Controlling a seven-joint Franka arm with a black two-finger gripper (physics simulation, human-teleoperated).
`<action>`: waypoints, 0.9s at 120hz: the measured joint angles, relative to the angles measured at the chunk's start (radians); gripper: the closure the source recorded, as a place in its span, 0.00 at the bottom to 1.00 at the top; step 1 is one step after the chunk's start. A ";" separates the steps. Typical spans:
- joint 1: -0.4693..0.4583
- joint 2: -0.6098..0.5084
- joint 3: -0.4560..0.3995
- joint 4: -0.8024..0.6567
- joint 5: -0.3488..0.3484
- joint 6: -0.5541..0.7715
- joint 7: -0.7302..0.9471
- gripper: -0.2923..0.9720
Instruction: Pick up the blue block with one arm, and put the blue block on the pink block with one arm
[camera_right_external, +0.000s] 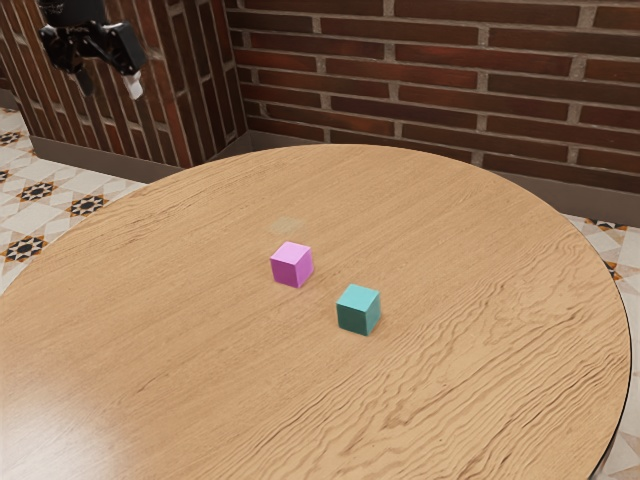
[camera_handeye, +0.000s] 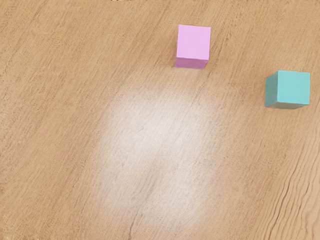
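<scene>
Blue-green small cube (camera_right_external: 358, 308) sits untouched on round wooden table (camera_right_external: 480, 380), near small pink cube (camera_right_external: 291, 264), at its 4 o'clock. Black two-finger gripper (camera_right_external: 108, 82) hangs high, well apart, fingers spread, empty. Likely risk: a spread finger clips the pink neighbour on descent.

The table (camera_right_external: 480, 380) is showing tan wood grain, carrying a pink block (camera_right_external: 291, 264) and a teal-tinted blue block (camera_right_external: 358, 308).

- The gripper (camera_right_external: 108, 84) is hovering high at the exterior view's upper left corner.
- Its two fingers (camera_right_external: 133, 86) are pointing downward, standing spread wide apart.
</scene>
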 joint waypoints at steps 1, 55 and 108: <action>0.010 -0.001 0.000 -0.002 0.000 0.003 0.002 0.25; -0.242 0.332 -0.061 -0.075 -0.039 0.256 -0.079 0.26; -0.275 0.657 -0.096 -0.077 -0.107 0.619 -0.215 0.28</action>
